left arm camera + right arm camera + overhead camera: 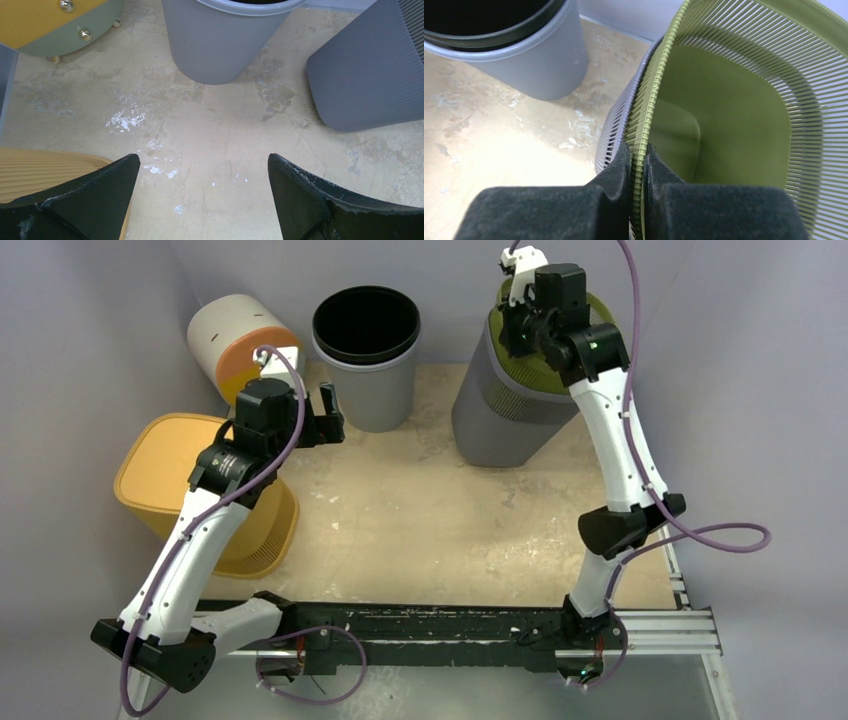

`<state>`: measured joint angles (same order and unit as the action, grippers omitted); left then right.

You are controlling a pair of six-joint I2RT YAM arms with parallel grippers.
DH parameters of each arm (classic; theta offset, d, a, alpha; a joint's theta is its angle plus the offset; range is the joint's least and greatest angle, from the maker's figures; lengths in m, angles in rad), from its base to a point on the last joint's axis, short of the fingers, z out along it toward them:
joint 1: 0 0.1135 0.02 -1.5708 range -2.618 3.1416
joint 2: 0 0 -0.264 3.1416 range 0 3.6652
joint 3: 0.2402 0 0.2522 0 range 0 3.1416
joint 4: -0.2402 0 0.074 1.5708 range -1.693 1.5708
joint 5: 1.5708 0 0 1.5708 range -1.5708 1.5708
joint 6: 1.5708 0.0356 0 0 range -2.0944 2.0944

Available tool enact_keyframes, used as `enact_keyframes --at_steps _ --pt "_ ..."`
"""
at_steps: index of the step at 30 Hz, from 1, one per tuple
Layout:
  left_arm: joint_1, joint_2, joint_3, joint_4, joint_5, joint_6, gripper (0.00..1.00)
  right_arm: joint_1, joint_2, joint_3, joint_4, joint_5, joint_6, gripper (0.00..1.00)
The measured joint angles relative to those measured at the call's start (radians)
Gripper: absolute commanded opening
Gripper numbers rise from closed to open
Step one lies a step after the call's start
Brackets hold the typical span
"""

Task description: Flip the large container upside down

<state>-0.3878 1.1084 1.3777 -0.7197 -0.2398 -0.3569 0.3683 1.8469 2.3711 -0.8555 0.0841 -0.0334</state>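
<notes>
The large grey ribbed container stands at the back right with a green slatted basket nested inside it. My right gripper is above its left rim. In the right wrist view the gripper is shut on the green basket's rim, and the grey slatted wall lies just outside the left finger. I cannot tell whether the grey wall is also clamped. My left gripper is open and empty above the table; its view shows the grey container ahead to the right.
A grey bin with a black liner stands at the back centre, close to both grippers. A white and orange cylinder lies at the back left. A yellow ribbed container stands at the left under my left arm.
</notes>
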Motion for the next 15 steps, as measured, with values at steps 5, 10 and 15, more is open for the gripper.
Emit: enact_keyframes --at_steps 5,10,15 --pt "0.000 -0.003 -0.002 0.000 0.000 0.000 0.96 0.014 -0.068 -0.014 0.005 0.005 -0.006 0.00" --pt "0.000 -0.003 -0.002 0.000 0.000 0.000 0.96 0.016 -0.204 -0.155 0.088 0.049 -0.014 0.00" --pt "0.000 -0.003 -0.002 0.001 0.000 0.000 0.96 0.014 -0.337 -0.261 0.181 0.101 -0.024 0.00"
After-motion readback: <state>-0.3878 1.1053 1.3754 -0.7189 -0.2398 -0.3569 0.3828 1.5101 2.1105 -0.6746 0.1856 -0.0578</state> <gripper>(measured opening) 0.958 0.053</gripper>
